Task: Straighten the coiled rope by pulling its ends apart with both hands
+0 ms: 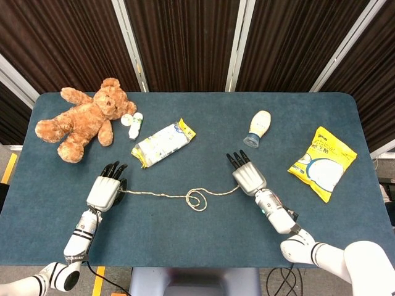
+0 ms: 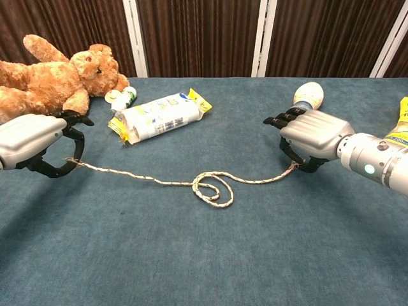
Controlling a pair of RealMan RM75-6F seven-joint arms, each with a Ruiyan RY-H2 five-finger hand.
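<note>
Basically, left hand (image 2: pixel 35 143) pinches one rope end, right hand (image 2: pixel 309 137) pinches the other, fingers curled around each. Rope (image 2: pixel 159 182) runs left-right between them along the table's (image 1: pixel 185 240) near-middle strip, parallel to the front edge, the small coil (image 2: pixel 212 191) closer to the right hand than to the left. Coil not pulled out yet; judging by that, next move is hands apart, outward along the rope's long axis toward the side edges.
</note>
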